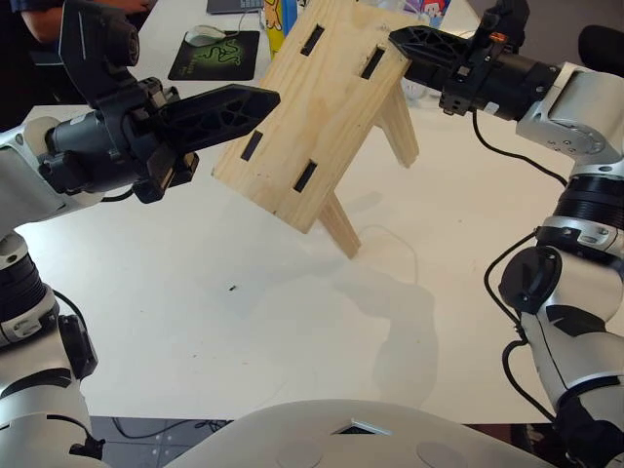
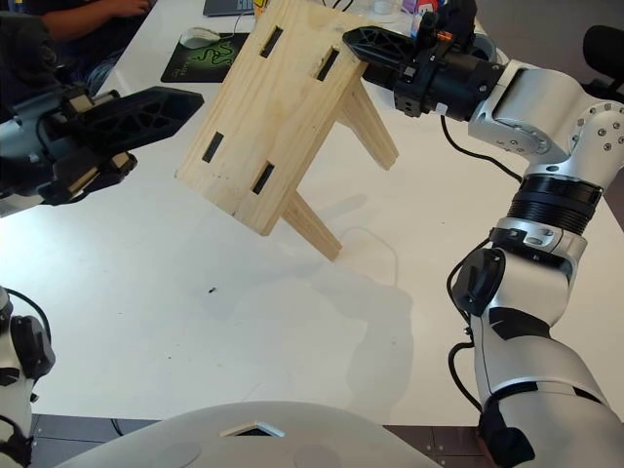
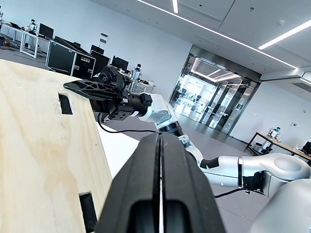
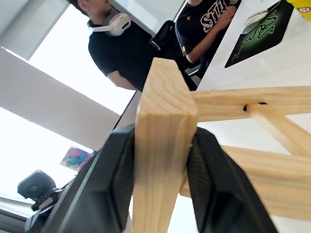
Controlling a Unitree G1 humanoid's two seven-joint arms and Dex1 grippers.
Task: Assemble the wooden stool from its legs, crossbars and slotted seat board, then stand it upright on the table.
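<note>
White tabletop (image 1: 244, 341) is seen nearest in the left eye view, with a small dark speck (image 1: 232, 288) on it. Farther off, the stool (image 1: 322, 88) is held tilted, its slotted seat board (image 1: 283, 146) turned near and left and one leg (image 1: 341, 229) resting on the table. The board's far right edge is clamped by the right gripper (image 1: 400, 41). The left gripper (image 1: 265, 100), its fingers pressed together, is pointed at the board's left edge; contact cannot be told. A mouse pad (image 1: 216, 56) with a mouse (image 1: 205, 35) lies at the far left. In the left wrist view, a large hall with ceiling light strips (image 3: 291, 36) and a glass entrance (image 3: 209, 94) is shown beyond the board. In the right wrist view, both fingers (image 4: 214, 189) are seen pressed against the board's edge, with further wooden bars (image 4: 252, 104) behind.
</note>
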